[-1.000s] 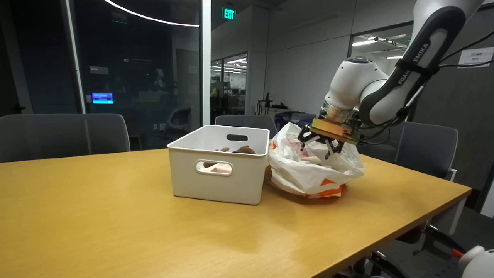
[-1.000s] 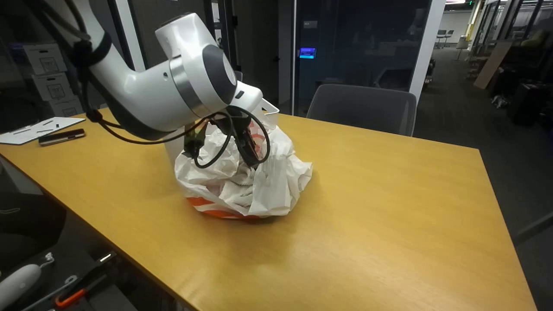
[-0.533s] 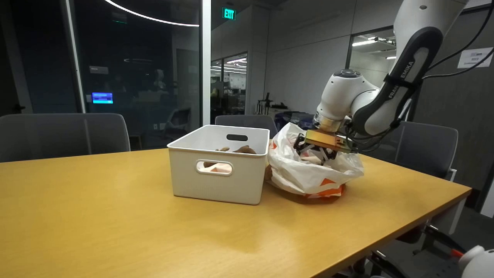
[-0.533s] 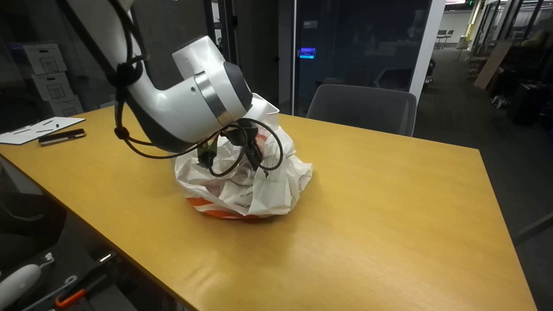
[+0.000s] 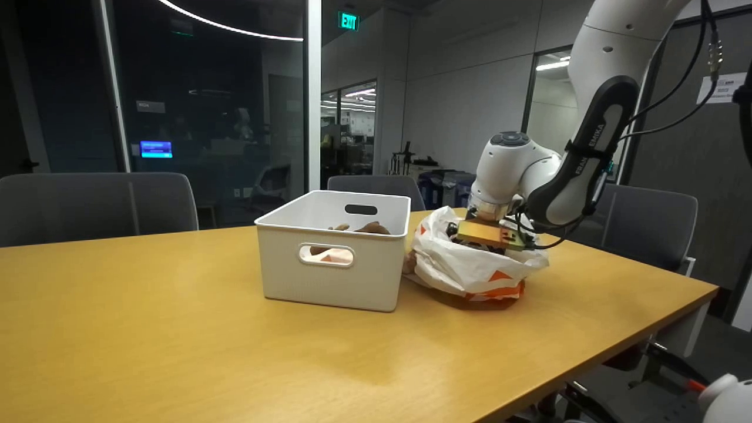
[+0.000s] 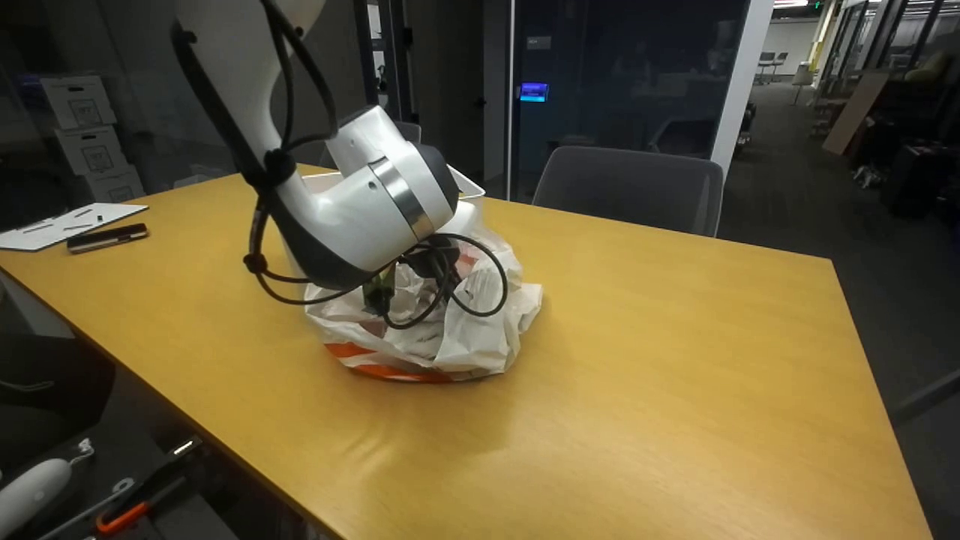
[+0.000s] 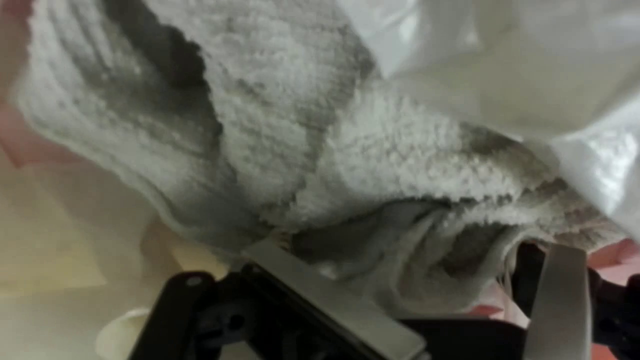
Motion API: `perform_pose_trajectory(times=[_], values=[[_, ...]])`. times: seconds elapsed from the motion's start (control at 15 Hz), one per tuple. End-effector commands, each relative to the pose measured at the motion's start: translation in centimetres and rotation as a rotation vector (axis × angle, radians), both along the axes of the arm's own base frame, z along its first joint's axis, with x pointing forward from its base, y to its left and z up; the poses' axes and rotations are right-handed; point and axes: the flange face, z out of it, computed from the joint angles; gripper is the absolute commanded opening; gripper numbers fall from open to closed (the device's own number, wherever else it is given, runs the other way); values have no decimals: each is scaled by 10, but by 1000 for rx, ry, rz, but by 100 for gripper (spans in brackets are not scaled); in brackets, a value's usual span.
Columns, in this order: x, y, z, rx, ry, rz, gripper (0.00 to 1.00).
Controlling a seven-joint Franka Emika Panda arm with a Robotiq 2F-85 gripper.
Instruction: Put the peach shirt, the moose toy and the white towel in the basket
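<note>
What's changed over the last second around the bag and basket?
The gripper has gone down into the plastic bag, its jaws open over the white towel; nothing has been taken hold of or let go. The bag's raised edge beside the basket has sunk. The basket, with the moose toy and peach shirt in it, is unchanged.

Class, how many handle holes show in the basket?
2, in an exterior view: the near hole and far hole, in opposite walls of the basket. Others could be hidden.
</note>
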Motion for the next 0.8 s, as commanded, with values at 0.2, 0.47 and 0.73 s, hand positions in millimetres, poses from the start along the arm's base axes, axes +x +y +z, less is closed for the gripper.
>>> perform_pose_trajectory(times=[0.2,0.47,0.73], values=[[12,4,14,-38,-42,6,42],[17,2,38,-99,-68,20,13],[6,2,43,-159,7,27,11]])
